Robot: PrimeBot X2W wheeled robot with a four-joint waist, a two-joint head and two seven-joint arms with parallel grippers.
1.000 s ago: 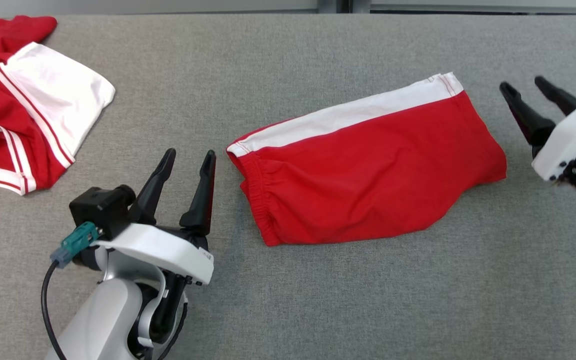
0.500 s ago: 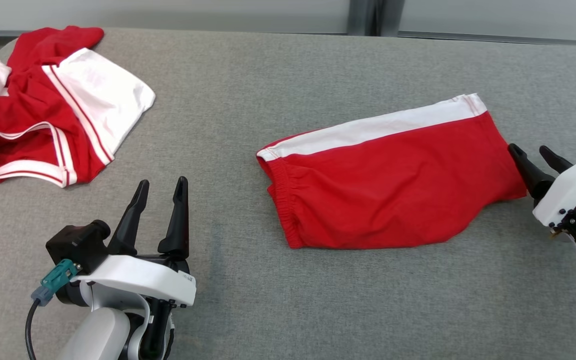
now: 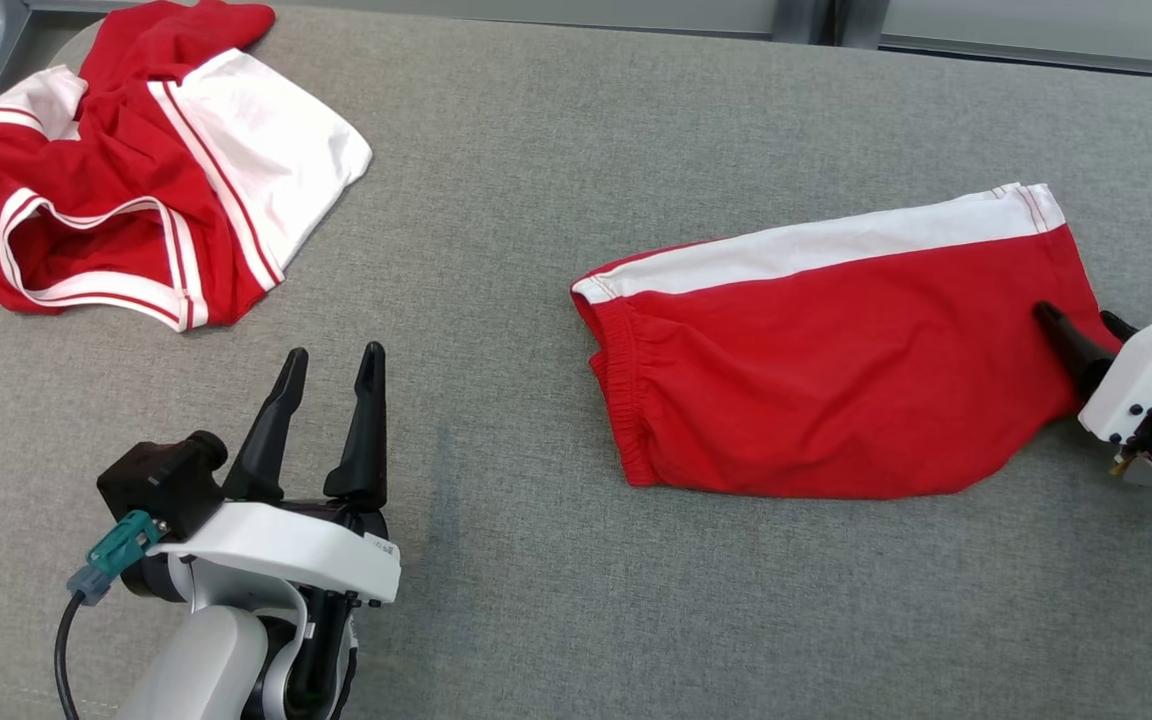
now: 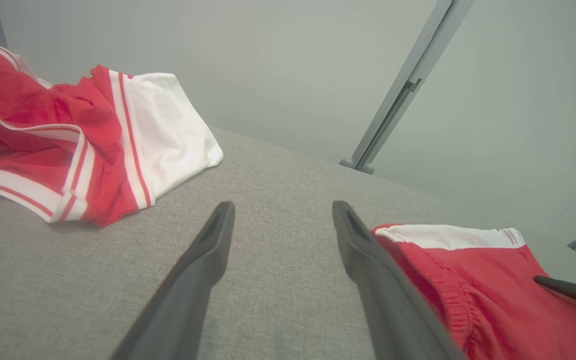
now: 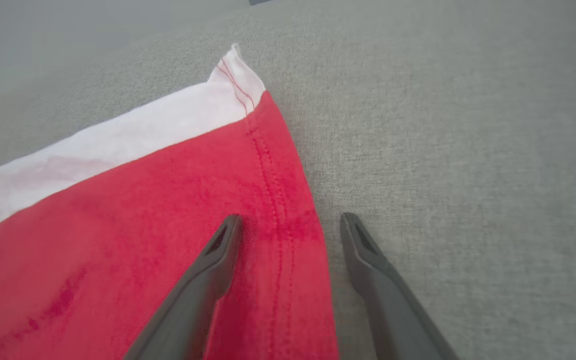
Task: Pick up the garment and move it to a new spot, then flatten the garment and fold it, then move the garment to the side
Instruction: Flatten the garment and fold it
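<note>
Head view cuts the right gripper off at the frame's right edge. Its white housing covers the finger roots; one dark finger lies across red cloth, and only the tip of the other shows at the hem. Right wrist view confirms the fingers spread and straddling the stitched side hem of the garment, one over cloth, one over the grey woven surface. Contact with the cloth cannot be determined. The garment, red shorts folded flat with a white band along the far edge and a gathered elastic waist at its left end, lies right of centre. Open surface separates it from the left gripper at lower left, fingers spread and holding nothing. A crumpled red-and-white jersey occupies the far left corner, well apart.
</note>
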